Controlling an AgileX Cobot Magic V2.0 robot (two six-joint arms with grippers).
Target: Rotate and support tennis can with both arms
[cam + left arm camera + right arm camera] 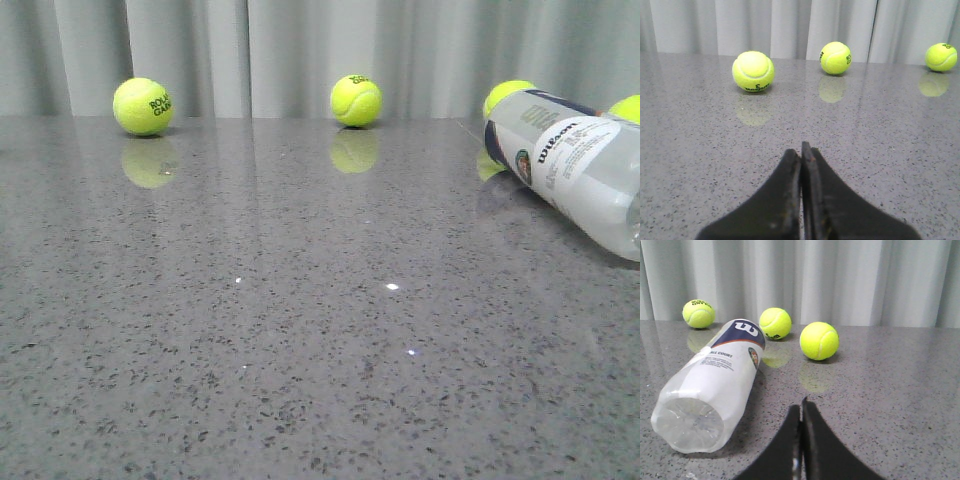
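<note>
The tennis can [572, 165] lies on its side at the right of the grey table, its navy band toward the back. In the right wrist view the tennis can [715, 382] lies with its clear bottom end facing the camera, to the side of my right gripper [801, 407], which is shut and empty, apart from the can. My left gripper [801, 150] is shut and empty over bare table; the can does not show in its view. Neither gripper shows in the front view.
Yellow tennis balls sit at the back: one at the left [143, 106], one in the middle [356, 100], two behind the can [508, 95] [627, 108]. A grey curtain [300, 50] closes the back. The speckled table [300, 330] stretches forward.
</note>
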